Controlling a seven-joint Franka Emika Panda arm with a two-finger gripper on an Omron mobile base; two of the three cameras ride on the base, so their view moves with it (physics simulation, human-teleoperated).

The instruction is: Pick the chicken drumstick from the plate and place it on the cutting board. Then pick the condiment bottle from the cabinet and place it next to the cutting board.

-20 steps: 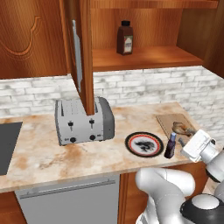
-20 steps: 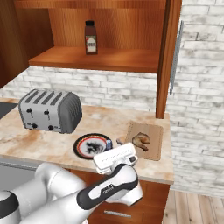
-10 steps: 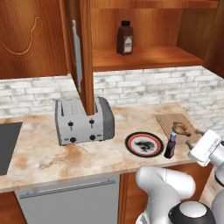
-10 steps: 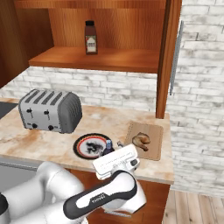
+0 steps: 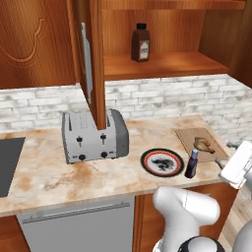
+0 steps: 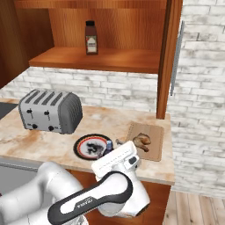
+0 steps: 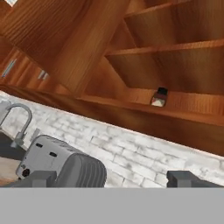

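Note:
The chicken drumstick (image 5: pixel 204 143) (image 6: pixel 141 140) lies on the light-brown cutting board (image 5: pixel 189 136) (image 6: pixel 153 132). Left of the board sits the black-rimmed plate (image 5: pixel 162 162) (image 6: pixel 88 147), bare of food. The condiment bottle (image 5: pixel 191 164) (image 6: pixel 108 146), dark with a blue neck, stands upright on the counter between plate and board, at the board's near corner. My gripper (image 5: pixel 226 155) (image 7: pixel 112 180) hangs open and holds nothing, off the counter's front right, a short way right of the bottle. The cabinet (image 5: pixel 162 64) (image 6: pixel 101 59) is open.
A taller brown bottle with a black cap (image 5: pixel 141 43) (image 6: pixel 91 38) (image 7: pixel 159 97) stands on the cabinet shelf. The cabinet door (image 5: pixel 91 64) (image 6: pixel 169 57) juts out over the counter. A silver toaster (image 5: pixel 94 135) (image 6: pixel 50 111) (image 7: pixel 57 162) is at the left, a faucet (image 7: pixel 19 118) beyond it.
My hand has drawn back to the right and toward the counter's front, away from the condiment bottle. The bottle, drumstick and plate have stayed put.

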